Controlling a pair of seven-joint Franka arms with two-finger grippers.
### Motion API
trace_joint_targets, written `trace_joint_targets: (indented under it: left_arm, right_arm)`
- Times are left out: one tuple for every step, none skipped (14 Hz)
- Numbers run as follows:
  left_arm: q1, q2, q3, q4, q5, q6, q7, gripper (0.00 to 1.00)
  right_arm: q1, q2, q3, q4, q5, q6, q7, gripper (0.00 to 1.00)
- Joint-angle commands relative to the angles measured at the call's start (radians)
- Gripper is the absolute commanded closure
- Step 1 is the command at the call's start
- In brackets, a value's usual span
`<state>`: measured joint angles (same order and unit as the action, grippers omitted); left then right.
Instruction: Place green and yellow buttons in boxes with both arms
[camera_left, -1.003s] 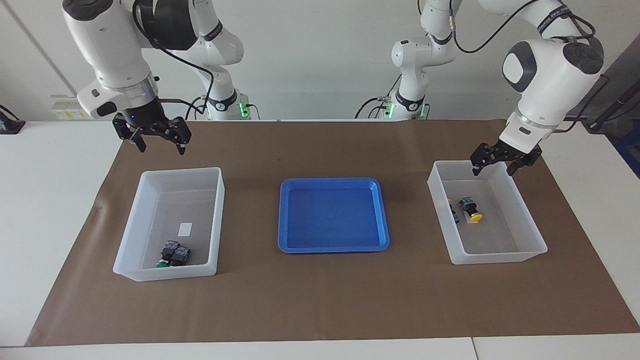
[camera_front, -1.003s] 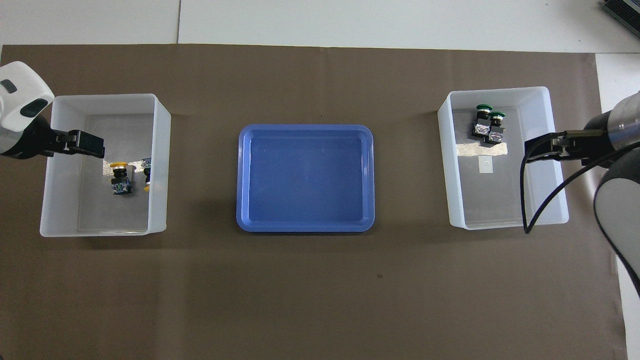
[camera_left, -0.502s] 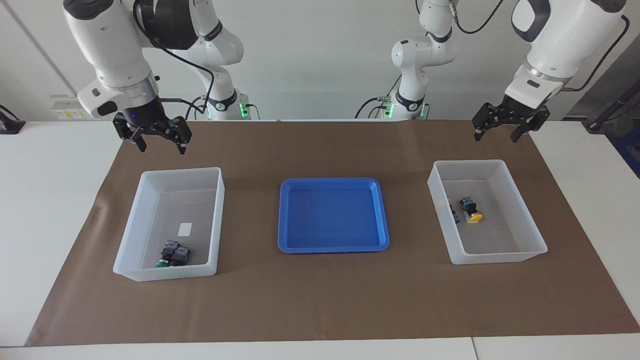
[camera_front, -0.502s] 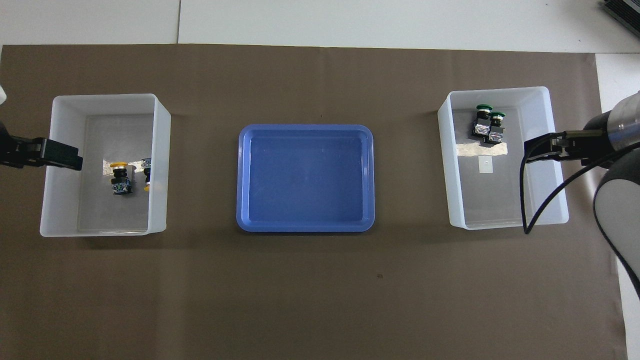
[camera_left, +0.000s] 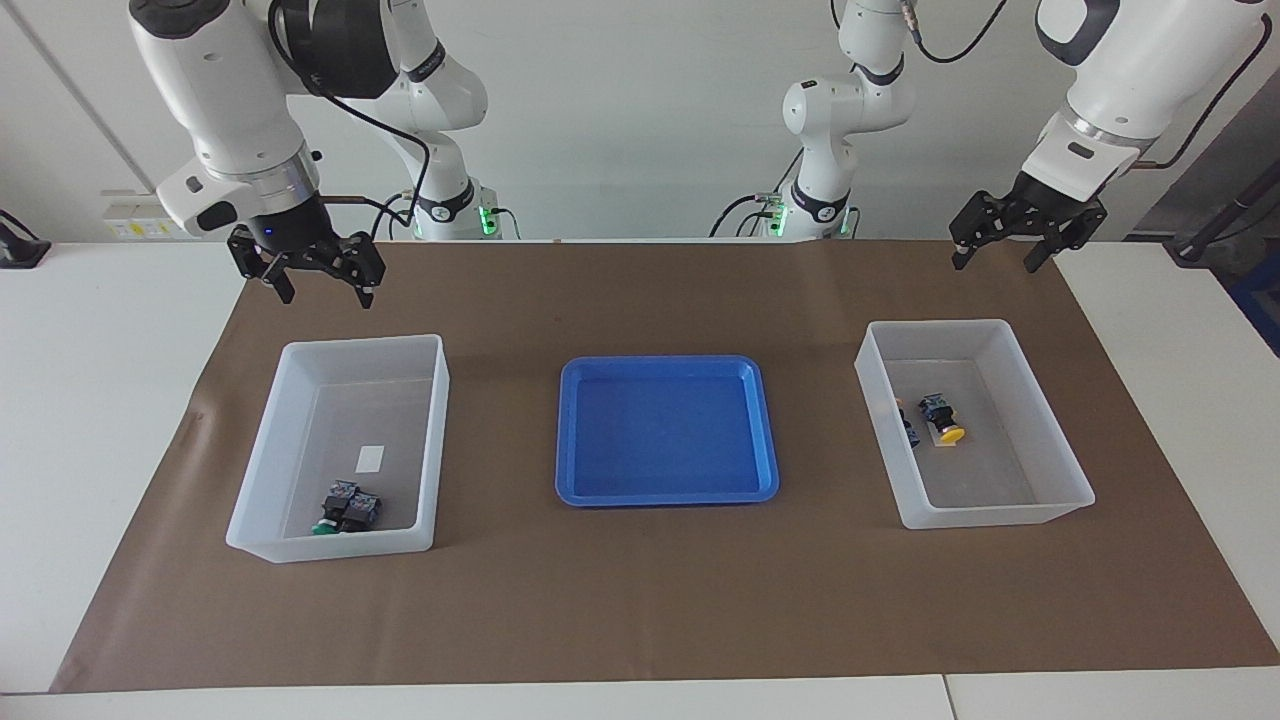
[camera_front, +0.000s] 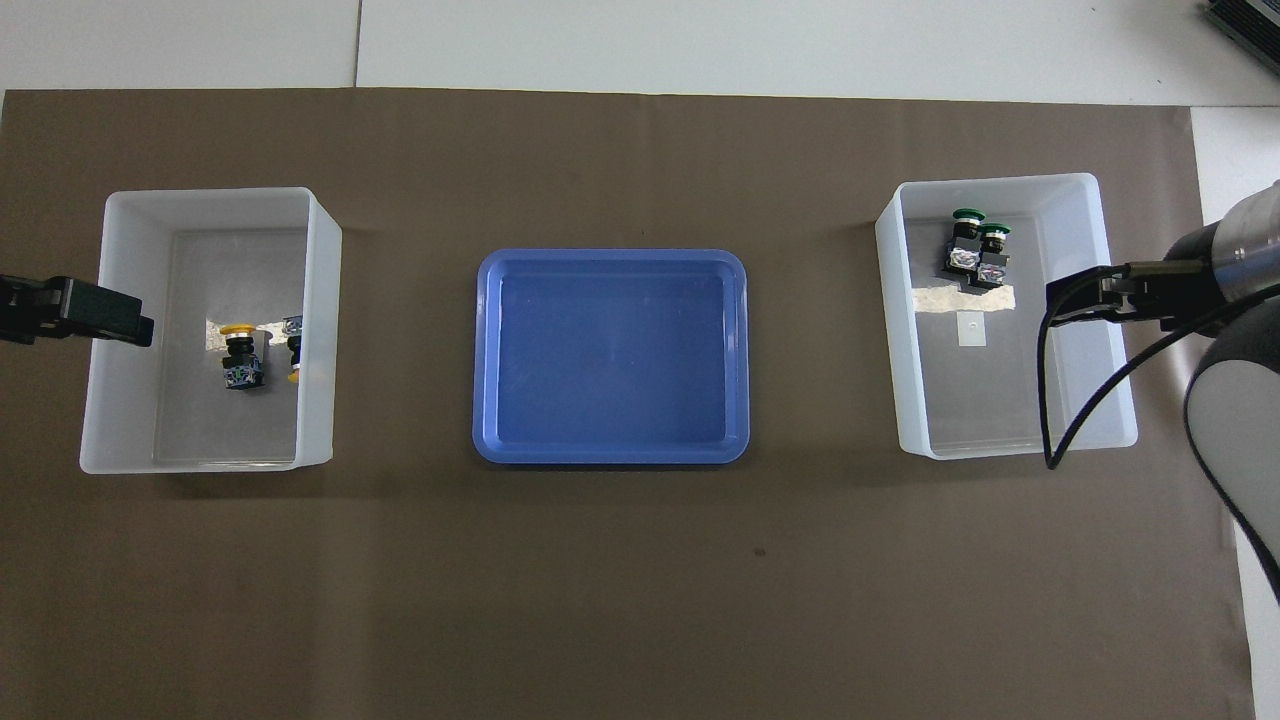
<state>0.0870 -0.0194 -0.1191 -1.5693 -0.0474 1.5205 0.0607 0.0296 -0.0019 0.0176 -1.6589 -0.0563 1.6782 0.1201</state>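
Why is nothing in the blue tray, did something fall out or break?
Nothing looks wrong. The blue tray is bare; two green buttons and two yellow buttons lie sorted in separate boxes, unspilled.

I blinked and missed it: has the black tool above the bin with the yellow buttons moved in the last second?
Yes. The left tool has risen from that bin's rim nearest the robots and now hangs open above the brown mat.

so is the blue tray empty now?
Empty. The blue tray shows only bare floor in both views; yellow buttons and green buttons sit in the white boxes.
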Motion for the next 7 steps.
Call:
trace_joint_targets:
  left_arm:
    - [0.002, -0.013, -0.001, 0.011, -0.012, -0.042, -0.019, 0.0]
    - [0.002, -0.014, -0.002, 0.011, -0.011, -0.046, -0.027, 0.0]
    - [0.004, -0.014, -0.002, 0.009, -0.011, -0.045, -0.024, 0.0]
    - [0.004, -0.016, -0.002, 0.006, -0.011, -0.045, -0.024, 0.0]
    - [0.001, -0.017, -0.002, 0.0, -0.011, -0.045, -0.022, 0.0]
    - [-0.004, -0.019, -0.002, 0.0, -0.011, -0.042, -0.019, 0.0]
    - [-0.004, -0.019, -0.002, 0.0, -0.011, -0.043, -0.019, 0.0]
  right_arm:
    - [-0.007, -0.024, 0.004, -0.025, 0.007, 0.002, -0.014, 0.0]
    - [-0.007, -0.024, 0.004, -0.025, 0.007, 0.002, -0.014, 0.0]
    - [-0.007, -0.024, 0.004, -0.025, 0.007, 0.003, -0.014, 0.0]
    - [-0.007, -0.024, 0.004, -0.025, 0.007, 0.003, -0.014, 0.0]
    - [-0.007, -0.024, 0.004, -0.025, 0.007, 0.003, -0.014, 0.0]
    - [-0.007, -0.024, 0.004, -0.025, 0.019, 0.002, -0.014, 0.0]
    - [-0.01, -0.024, 0.004, -0.025, 0.03, 0.003, -0.014, 0.0]
